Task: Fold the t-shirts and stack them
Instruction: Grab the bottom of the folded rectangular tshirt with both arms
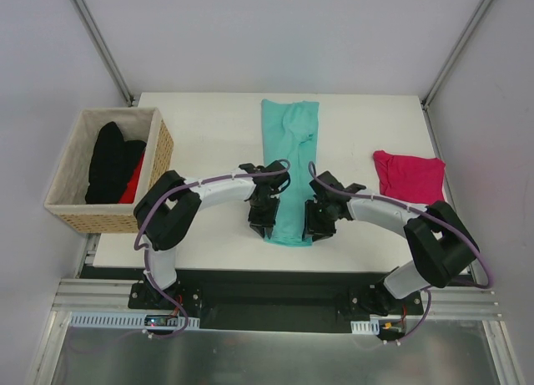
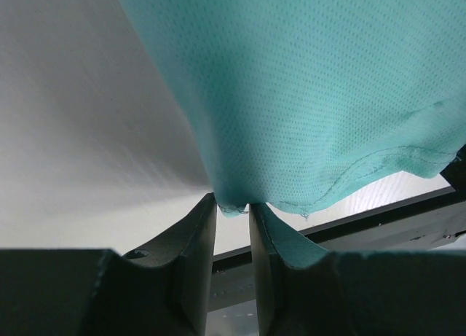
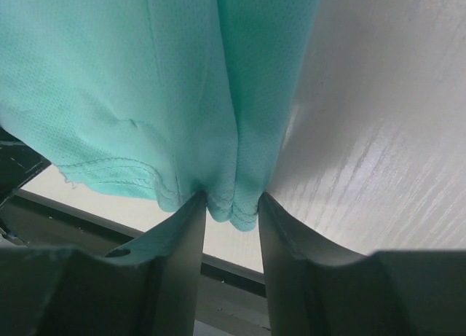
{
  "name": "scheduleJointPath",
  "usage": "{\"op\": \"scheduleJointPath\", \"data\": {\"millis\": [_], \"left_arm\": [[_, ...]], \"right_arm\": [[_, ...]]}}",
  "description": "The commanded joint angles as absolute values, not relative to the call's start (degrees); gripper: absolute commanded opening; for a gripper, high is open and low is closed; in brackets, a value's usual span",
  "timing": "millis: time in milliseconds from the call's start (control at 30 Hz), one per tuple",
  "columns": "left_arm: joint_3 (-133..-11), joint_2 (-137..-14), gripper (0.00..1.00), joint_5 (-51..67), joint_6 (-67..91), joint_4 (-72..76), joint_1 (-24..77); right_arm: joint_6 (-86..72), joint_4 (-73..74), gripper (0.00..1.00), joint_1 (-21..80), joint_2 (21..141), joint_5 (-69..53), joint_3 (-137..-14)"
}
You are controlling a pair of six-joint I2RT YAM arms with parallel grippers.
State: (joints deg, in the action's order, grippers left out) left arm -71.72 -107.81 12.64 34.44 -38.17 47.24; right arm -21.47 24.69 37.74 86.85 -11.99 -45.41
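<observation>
The left end effector (image 2: 233, 207) and right end effector (image 3: 231, 208) are each closing on a near hem corner of the teal mesh t-shirt (image 1: 289, 143), centred on the white counter (image 1: 209, 126), likely so it folds evenly toward the far end.

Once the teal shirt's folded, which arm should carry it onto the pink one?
Probably right. The right gripper is closing on the teal shirt, and the pink shirt lies on its side; the left gripper would have to cross over.

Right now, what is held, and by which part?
Nothing yet; both grippers are closing on the teal t-shirt's near hem: left gripper at one corner, right gripper at the other.
</observation>
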Motion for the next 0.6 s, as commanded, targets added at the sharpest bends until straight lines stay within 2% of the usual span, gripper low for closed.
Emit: {"op": "scheduleJointPath", "data": {"millis": [0, 233, 367, 433, 567], "left_arm": [[-71.2, -108.1, 0.24, 13.4, 35.9, -38.7, 48.1], [-70.9, -108.6, 0.20, 13.7, 36.5, -38.5, 48.7], [-70.9, -109.2, 0.14, 14.0, 36.7, -38.3, 48.9], [-71.2, -109.3, 0.01, 14.1, 36.5, -38.4, 49.0], [-72.6, -109.1, 0.00, 14.3, 35.9, -38.4, 49.0]], "right_arm": [[-22.9, 23.5, 0.34, 38.2, 87.0, -12.0, -44.3], [-23.9, 22.2, 0.29, 38.7, 87.1, -12.0, -42.0], [-23.9, 22.1, 0.13, 38.7, 87.3, -12.1, -41.7], [-23.9, 22.1, 0.04, 38.6, 87.3, -12.2, -41.9], [-23.5, 23.3, 0.01, 38.6, 86.9, -12.0, -42.8]]}}
